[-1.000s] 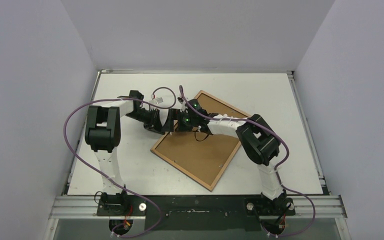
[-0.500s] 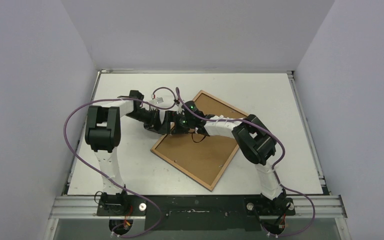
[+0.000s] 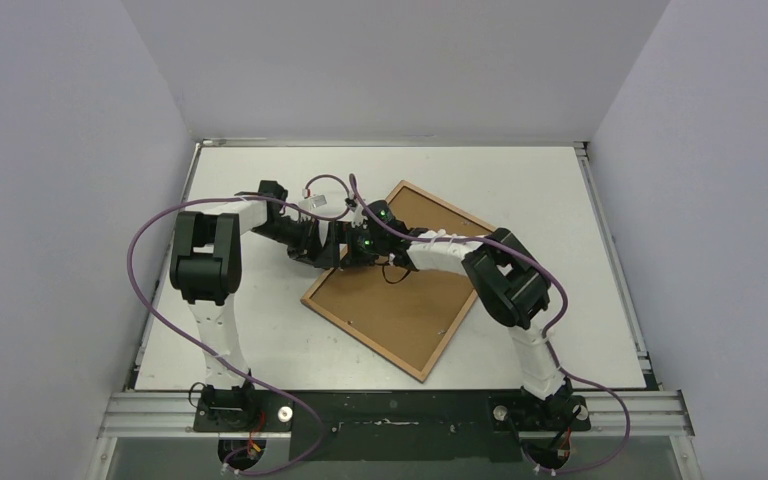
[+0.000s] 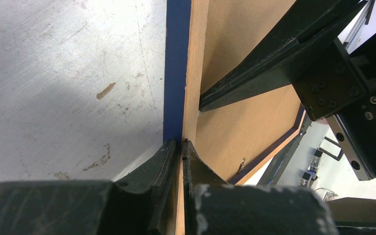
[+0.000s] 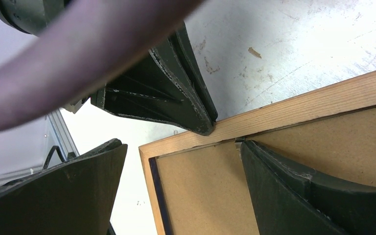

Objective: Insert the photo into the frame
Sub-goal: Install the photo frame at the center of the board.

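Note:
The frame (image 3: pixel 364 340) lies tilted on the table, wood-brown back up, with a brown backing board (image 3: pixel 400 300) set in it. The photo is not in view. My left gripper (image 3: pixel 336 246) is shut on the frame's left edge; in the left wrist view its jaws (image 4: pixel 182 143) pinch the wood-and-blue rim (image 4: pixel 196 73). My right gripper (image 5: pixel 183 146) is open over the same corner of the frame (image 5: pixel 298 110). Its right finger (image 5: pixel 284 186) rests on the backing board (image 5: pixel 200 196), with its tip at a small metal tab (image 5: pixel 237 142) by the rim.
The two grippers sit very close together at the frame's left corner (image 3: pixel 345 250). Purple cables (image 3: pixel 330 185) loop above them. The white table (image 3: pixel 560 200) has raised rails (image 3: pixel 610 240) along its sides.
My right arm has shifted a little to the left, bringing its gripper closer to the left gripper at the frame's corner. The left arm and the frame stay put.

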Controlling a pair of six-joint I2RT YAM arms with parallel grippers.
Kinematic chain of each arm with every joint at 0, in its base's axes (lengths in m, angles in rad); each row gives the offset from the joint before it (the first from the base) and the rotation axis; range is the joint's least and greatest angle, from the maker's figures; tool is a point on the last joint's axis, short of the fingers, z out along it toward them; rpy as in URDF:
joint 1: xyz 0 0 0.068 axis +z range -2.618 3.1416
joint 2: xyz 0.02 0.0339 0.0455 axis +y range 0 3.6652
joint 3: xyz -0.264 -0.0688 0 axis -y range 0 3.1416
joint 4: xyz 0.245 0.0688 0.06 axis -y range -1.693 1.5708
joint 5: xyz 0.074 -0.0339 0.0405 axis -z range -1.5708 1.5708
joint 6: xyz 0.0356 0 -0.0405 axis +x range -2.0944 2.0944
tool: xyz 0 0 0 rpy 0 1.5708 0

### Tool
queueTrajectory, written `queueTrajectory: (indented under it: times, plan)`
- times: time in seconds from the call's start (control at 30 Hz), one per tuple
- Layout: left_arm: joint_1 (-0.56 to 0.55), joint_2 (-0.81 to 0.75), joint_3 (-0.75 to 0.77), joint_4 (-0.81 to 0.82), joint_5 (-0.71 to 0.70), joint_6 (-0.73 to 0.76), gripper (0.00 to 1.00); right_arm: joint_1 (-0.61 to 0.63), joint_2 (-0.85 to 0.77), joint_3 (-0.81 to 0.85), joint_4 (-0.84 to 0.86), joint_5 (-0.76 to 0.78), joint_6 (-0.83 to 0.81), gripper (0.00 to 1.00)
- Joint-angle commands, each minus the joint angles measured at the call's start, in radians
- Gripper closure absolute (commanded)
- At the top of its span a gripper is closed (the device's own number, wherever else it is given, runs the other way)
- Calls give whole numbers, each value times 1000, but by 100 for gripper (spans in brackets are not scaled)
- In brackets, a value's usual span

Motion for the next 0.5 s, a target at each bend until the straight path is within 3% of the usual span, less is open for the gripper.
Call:
queueTrajectory:
  times: [0.0, 0.33, 0.47]
  plan:
    - [-19, 9, -16, 3, -66, 50, 97, 4, 8, 41, 11, -49, -39, 10]
    - [-18, 7, -9, -10, -70, 51, 98, -21, -7, 41, 33, -91, -43, 10]
    - [-11, -4, 4, -22, -46, 29, 98, -65, -92, 24, 15, -91, -72, 10]
